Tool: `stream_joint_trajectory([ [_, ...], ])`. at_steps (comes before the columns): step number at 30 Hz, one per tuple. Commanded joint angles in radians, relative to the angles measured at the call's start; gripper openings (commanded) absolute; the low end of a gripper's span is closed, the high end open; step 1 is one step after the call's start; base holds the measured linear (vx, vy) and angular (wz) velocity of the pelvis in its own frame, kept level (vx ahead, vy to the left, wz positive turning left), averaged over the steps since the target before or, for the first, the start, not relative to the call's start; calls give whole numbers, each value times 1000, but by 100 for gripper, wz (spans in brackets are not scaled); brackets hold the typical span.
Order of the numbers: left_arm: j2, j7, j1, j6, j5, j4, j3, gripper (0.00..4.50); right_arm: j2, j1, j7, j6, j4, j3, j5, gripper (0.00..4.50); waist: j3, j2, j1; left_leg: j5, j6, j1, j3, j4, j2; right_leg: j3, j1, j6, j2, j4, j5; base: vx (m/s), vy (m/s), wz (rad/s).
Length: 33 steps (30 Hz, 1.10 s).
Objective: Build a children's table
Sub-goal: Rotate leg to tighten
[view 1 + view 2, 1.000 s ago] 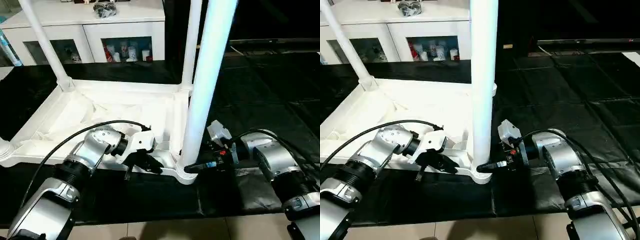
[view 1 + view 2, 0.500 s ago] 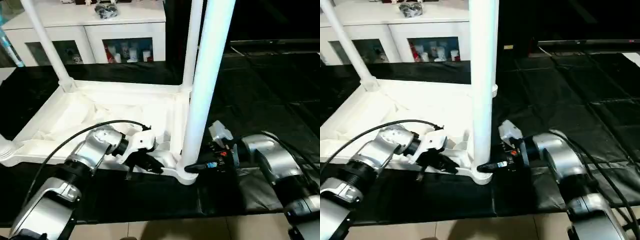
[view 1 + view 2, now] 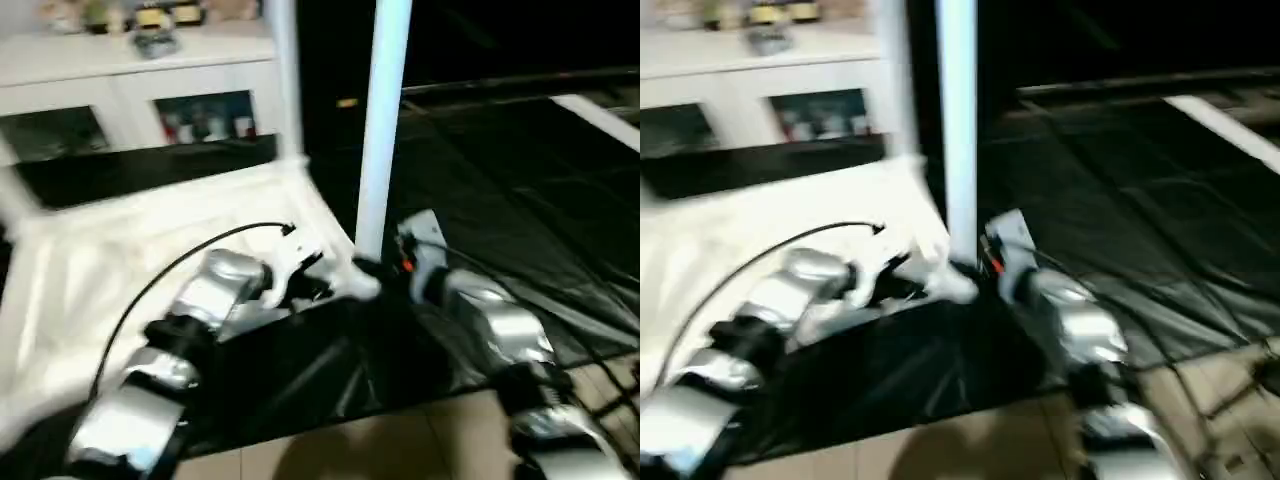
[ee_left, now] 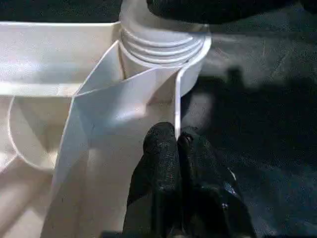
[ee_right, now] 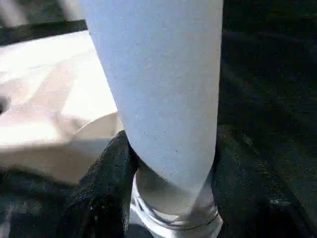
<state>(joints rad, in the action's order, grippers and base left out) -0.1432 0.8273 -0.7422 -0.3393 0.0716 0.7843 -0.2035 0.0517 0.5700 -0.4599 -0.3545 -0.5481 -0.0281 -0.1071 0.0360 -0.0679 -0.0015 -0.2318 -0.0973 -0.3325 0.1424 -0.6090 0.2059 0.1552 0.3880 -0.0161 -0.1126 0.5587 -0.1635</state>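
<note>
The upturned table top (image 3: 150,240) is lying on the black floor mat (image 3: 520,190). A leg (image 5: 163,94) at its near corner socket (image 4: 163,44) is being clasped by the right gripper (image 5: 168,198); it could be levered crooked. The left gripper (image 4: 177,148), pinched closed, is pressing the rim. Open mat lies rightward.

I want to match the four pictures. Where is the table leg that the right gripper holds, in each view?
Left eye view: the leg rises just right of centre.
Right eye view: it stands at centre.
Left wrist view: its ribbed foot sits in the corner socket.
Right wrist view: it fills the middle, between the right gripper's fingers.
Shared landmark: the corner socket.
</note>
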Motion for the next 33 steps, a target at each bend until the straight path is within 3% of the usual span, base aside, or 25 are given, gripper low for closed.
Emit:
stream_joint_trajectory([
  [1,71,-100,-73,1,-41,-25,32,0,-127,24,72,-36,-87,36,-37,199,-50,4,0,-290,38,-16,-3,89,2,-32,-49,-99,-44,-85,-466,0,0,0],
  [5,76,-123,-76,-15,-29,-29,34,0,-157,30,140,-40,-83,17,-12,199,-58,2,4,-208,53,-16,4,89,6,-50,-51,-158,-42,-65,-323,0,0,0],
  [7,70,-122,-69,-13,-22,-29,33,0,-159,21,139,-32,-73,5,-23,255,-64,2,8,-142,71,-17,7,85,5,-55,-55,-187,-42,-54,-238,64,-17,5],
  [9,62,-112,-62,-13,-20,-32,33,0,-154,14,147,-22,-66,-2,-26,269,-70,-3,15,-56,98,-23,8,78,5,-57,-61,-215,-44,-40,-139,64,-25,3],
  [10,57,-104,-60,-13,-20,-32,31,0,-152,9,141,-24,-60,-3,-28,287,-73,1,15,4,118,-29,6,74,3,-58,-64,-231,-42,-29,-68,0,0,0],
  [11,49,-93,-55,-10,-19,-32,28,0,-144,-2,134,-16,-51,1,-21,297,-74,2,18,39,138,-28,8,69,1,-59,-61,-246,-41,-24,-25,0,0,0],
  [14,27,-59,-42,1,-15,-34,17,0,-123,-29,109,-3,-27,12,-10,311,-68,-6,25,2,148,-26,11,70,1,-57,-61,-245,-42,-30,-77,0,0,0],
  [17,7,-34,-32,20,-9,-30,11,0,-95,-60,68,7,15,20,-12,344,-62,-5,27,-79,108,-26,11,79,5,-57,-63,-211,-40,-42,-185,0,0,0],
  [19,-16,15,-23,47,-5,-32,-4,0,-45,-97,-20,11,75,35,-25,355,-62,-3,28,-102,99,-24,11,81,5,-57,-63,-197,-38,-46,-203,0,0,0],
  [21,-39,63,-14,54,-3,-33,-17,0,9,-126,-105,16,125,51,-38,355,-62,-5,30,-104,98,-23,10,82,7,-58,-62,-194,-38,-46,-199,0,0,0],
  [27,-99,191,-3,128,12,-19,-59,0,169,-148,-310,28,194,54,-67,414,-63,0,46,-78,112,-25,12,79,10,-61,-62,-210,-41,-39,-174,0,0,0],
  [33,-149,380,22,219,1,-33,-113,0,366,-144,-625,69,235,104,-100,444,-66,1,76,-41,145,-24,15,72,16,-62,-58,-221,-41,-30,-137,0,0,0],
])
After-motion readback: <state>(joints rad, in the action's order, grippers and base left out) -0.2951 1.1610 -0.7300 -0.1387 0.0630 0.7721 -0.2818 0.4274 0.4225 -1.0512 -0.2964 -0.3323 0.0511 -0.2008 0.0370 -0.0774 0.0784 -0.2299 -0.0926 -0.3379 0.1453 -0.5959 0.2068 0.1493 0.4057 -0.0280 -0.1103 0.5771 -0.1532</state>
